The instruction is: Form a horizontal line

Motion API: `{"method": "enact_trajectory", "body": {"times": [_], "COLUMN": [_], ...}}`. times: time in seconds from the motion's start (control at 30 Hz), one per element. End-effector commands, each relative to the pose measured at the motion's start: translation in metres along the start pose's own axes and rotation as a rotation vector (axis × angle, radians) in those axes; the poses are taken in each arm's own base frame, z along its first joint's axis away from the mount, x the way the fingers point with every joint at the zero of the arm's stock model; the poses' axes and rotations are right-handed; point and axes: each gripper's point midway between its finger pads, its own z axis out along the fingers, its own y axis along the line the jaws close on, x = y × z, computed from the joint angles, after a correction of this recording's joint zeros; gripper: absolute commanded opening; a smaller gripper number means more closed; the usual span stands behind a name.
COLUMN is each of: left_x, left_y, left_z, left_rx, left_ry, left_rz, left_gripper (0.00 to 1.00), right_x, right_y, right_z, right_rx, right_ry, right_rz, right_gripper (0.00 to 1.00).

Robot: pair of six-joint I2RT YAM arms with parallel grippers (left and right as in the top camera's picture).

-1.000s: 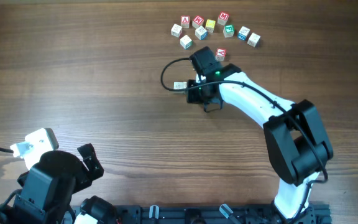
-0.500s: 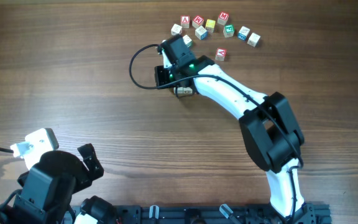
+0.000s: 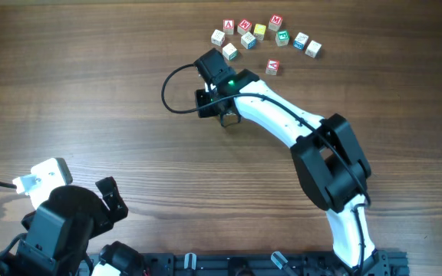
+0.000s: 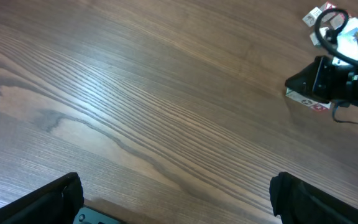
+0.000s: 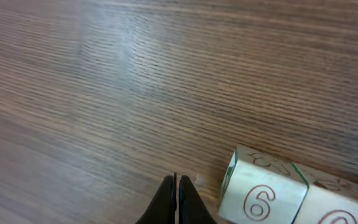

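– Under the right wrist, where exactly does the horizontal line (image 5: 263, 199) lie?
– Just to the right of my right gripper (image 5: 176, 198), flat on the table (image 3: 90, 92). Its long axis runs off rightward past the edge of the wrist view (I count two cubes there, possibly more). The fingers are pressed together, pinching nothing.
– Which arm is nearer?
– The right, by far. My left gripper (image 4: 179, 199) hangs spread wide, well apart, and the loose cubes (image 3: 261, 32) sit beyond the row.
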Motion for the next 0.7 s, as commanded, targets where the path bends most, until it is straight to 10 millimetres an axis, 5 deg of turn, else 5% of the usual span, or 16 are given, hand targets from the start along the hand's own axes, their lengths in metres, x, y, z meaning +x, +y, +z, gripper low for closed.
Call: {"method": "enact_trajectory", "body": {"times": [0.0,0.67], "left_x": [-0.002,-0.002], "left_y": [0.002,0.002], "left_z": [0.0,0.0], "left_rx": [-0.009,-0.009], "left_ry": [-0.012,-0.012], "left_rz": [-0.016,-0.016], "left_gripper": [1.0,1.0], "right_x": [-0.003,-0.001], "right_y": [-0.007,-0.02], "right_z": [0.006,0.008], "right_rx": [0.033,0.085], "right_ry": [-0.005,0.001], "right_rz": [0.007,0.026], "right_gripper": [0.05,0.04]}}
